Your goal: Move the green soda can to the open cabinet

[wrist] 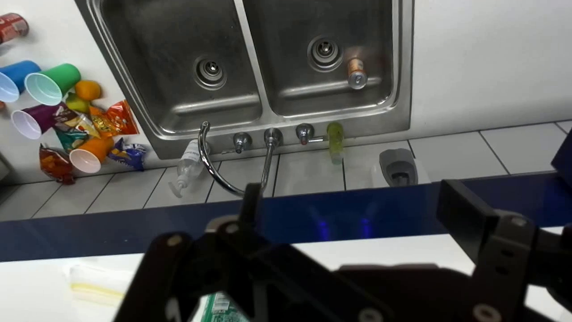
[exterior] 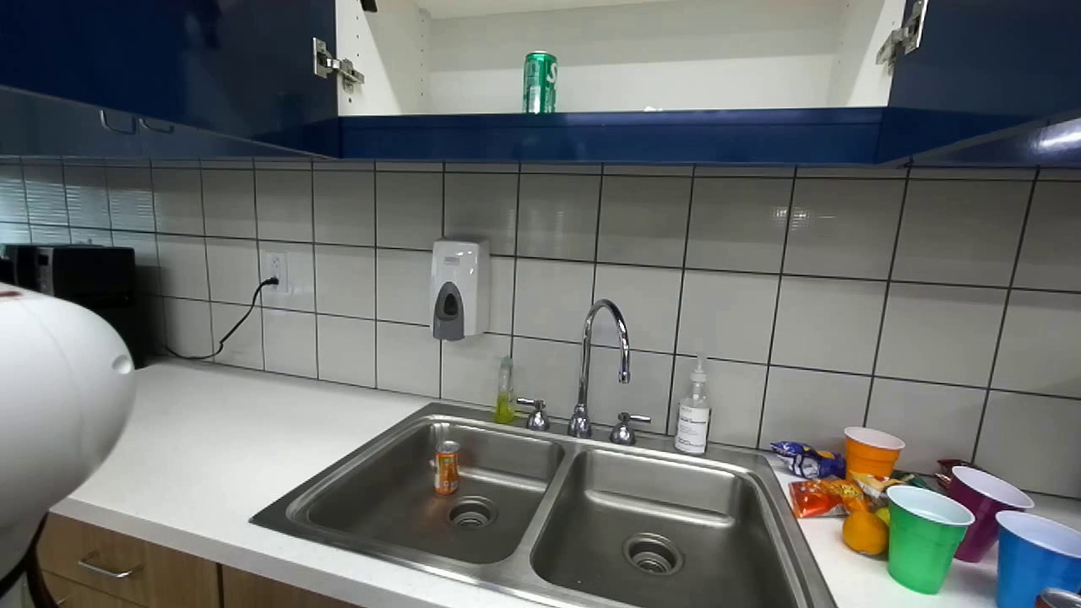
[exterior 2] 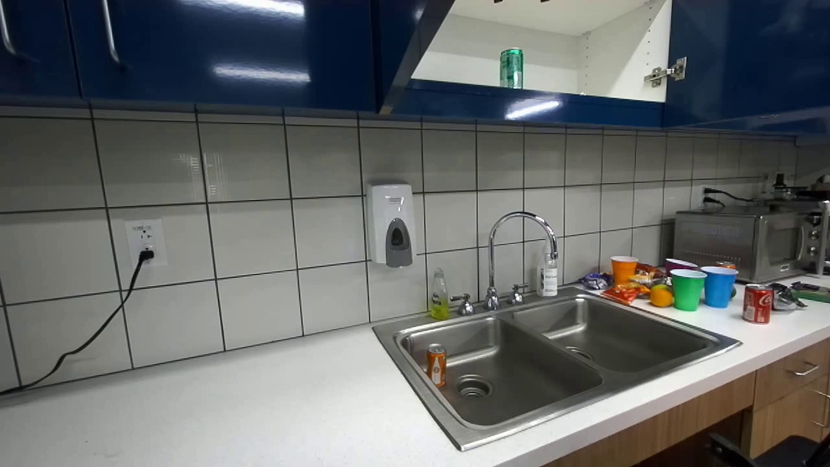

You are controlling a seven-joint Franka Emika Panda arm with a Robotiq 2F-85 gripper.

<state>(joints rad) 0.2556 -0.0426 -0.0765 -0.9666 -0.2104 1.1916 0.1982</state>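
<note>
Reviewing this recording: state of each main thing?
Blue-fronted, white-lined cabinet: open
Green cylindrical metal can: upright in the cabinet
Orange cylindrical metal can: upright in steel sink
Red cylindrical metal can: upright
Tapered green plastic cup: upright
Curved chrome faucet: not running
Black power plug: plugged in
Jaws: open

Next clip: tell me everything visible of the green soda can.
The green soda can is slim, cylindrical and shiny like metal, with white lettering. It stands upright inside the open cabinet, its base hidden behind the blue front edge in both exterior views. The open gripper does not hold it. Whether it is sealed cannot be told.
</note>
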